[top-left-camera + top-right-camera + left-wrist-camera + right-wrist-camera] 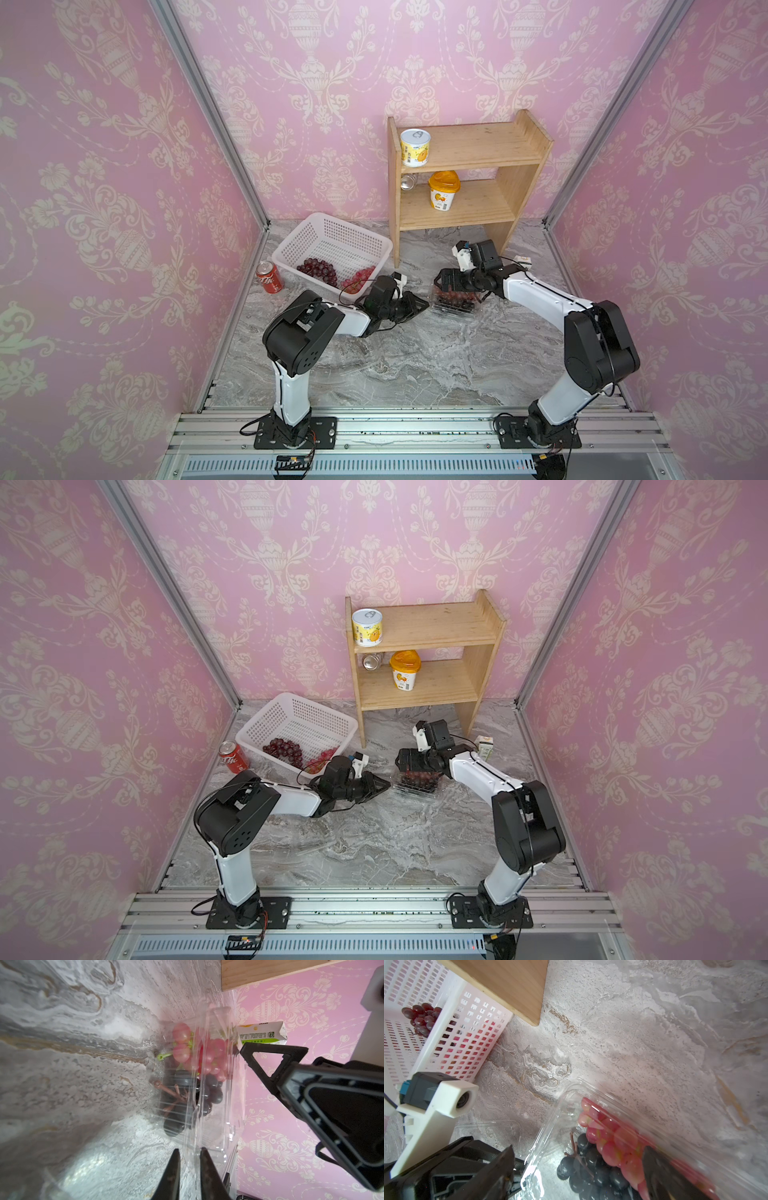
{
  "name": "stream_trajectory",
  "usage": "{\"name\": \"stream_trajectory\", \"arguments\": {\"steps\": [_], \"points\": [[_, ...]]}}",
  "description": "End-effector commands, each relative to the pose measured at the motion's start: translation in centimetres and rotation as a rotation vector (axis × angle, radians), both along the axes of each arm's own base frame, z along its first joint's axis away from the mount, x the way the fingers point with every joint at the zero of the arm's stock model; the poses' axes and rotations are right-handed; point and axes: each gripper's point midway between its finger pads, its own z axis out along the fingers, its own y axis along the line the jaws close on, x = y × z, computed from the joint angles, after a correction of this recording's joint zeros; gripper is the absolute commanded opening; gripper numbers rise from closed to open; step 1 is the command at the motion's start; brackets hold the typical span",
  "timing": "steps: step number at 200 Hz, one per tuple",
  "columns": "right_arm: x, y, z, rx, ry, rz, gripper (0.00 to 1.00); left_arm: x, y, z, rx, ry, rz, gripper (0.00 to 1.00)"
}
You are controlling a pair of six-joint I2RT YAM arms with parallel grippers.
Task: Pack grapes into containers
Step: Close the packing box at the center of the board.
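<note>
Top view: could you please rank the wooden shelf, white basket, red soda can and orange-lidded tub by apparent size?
1. wooden shelf
2. white basket
3. orange-lidded tub and red soda can look alike

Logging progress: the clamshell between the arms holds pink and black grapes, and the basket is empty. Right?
Not empty. Both top views show a dark red bunch and a pink bunch in the basket. The clamshell does hold pink and black grapes.

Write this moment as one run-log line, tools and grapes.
left tool: part open at container rim | right tool: open over container | packed: pink and black grapes | basket: two bunches
</note>
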Motion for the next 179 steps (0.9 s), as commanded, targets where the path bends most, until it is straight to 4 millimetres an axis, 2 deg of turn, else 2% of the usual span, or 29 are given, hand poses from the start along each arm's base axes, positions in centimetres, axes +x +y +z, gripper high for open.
{"name": "stream_trajectory", "arguments": {"steps": [1, 72, 179], "points": [[-0.7, 0.0, -1.5, 0.005, 0.042, -0.012, 0.97, -0.2, 0.3, -2.0, 0.035, 0.051, 0.02, 0.18], [-0.8, 0.1, -1.3, 0.007, 0.041, -0.012, 0.96, -0.4, -0.1, -2.3, 0.029, 0.055, 0.019, 0.11], [-0.8, 0.4, -1.5, 0.015, 0.045, -0.013, 0.96, -0.6, -0.8, -3.0, 0.019, 0.06, 0.018, 0.1]]}}
